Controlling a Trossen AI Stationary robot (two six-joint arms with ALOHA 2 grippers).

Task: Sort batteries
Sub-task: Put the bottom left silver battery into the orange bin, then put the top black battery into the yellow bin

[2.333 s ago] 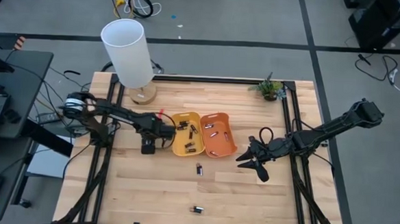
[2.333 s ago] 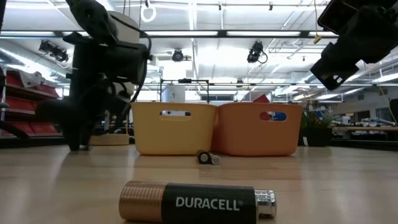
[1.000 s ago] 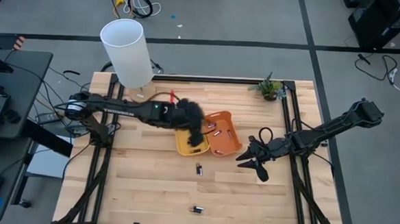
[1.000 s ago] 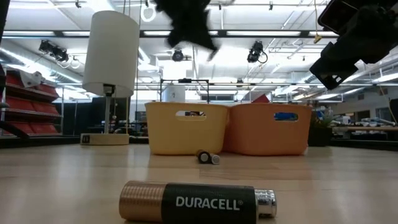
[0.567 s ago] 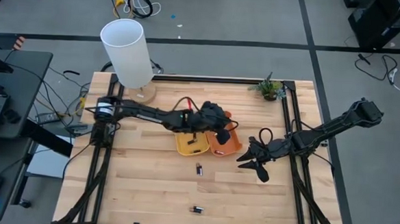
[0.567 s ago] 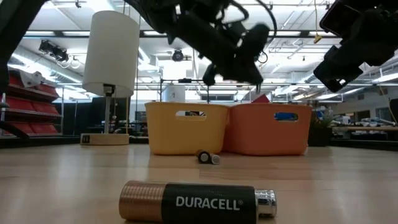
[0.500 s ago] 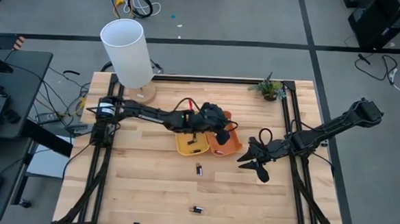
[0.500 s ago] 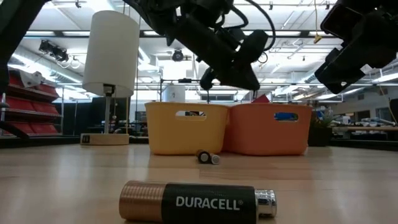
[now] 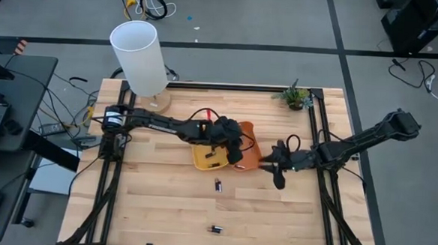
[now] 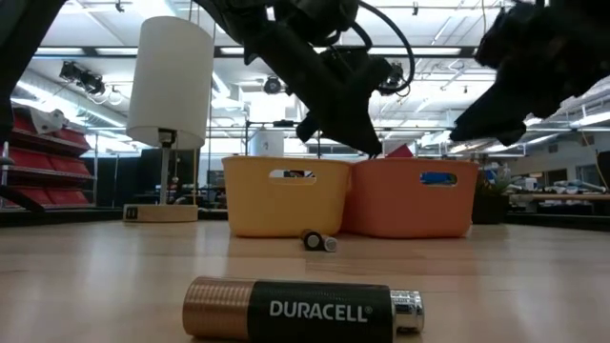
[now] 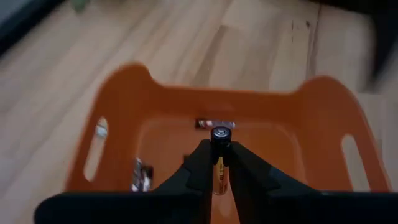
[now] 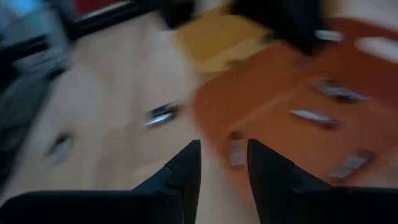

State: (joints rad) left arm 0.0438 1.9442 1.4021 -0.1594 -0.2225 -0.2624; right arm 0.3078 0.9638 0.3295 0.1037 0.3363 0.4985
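My left gripper (image 9: 235, 149) hangs over the orange tray (image 9: 250, 130) and is shut on one small battery (image 11: 219, 133). The same tray (image 11: 118, 118) shows below its fingers, with a few batteries (image 11: 214, 124) lying on the floor. The yellow tray (image 9: 202, 160) stands against the orange one, on its left, and also holds batteries. My right gripper (image 9: 274, 169) is open, close to the orange tray's right side and above the table. Two loose batteries lie on the wood: one (image 9: 218, 185) near the trays, and a Duracell (image 10: 303, 310) near the front edge. My left gripper pinches the battery between its two fingertips (image 11: 202, 158), coming from above and slanting down. The battery's dark round end (image 11: 219, 132) faces the wrist camera, and its body shows in the gap between the fingers. It is lifted clear above the orange tray's floor.
A white lamp (image 9: 140, 57) stands at the table's far left and a small plant (image 9: 295, 95) at the far right corner. Bare wood lies open between the trays and the near edge. The two arms are close together at the orange tray.
My left gripper has swung right from above the yellow tray to above the orange tray, rising on the way, staying shut on the battery. My right gripper has moved slightly toward the table's far side.
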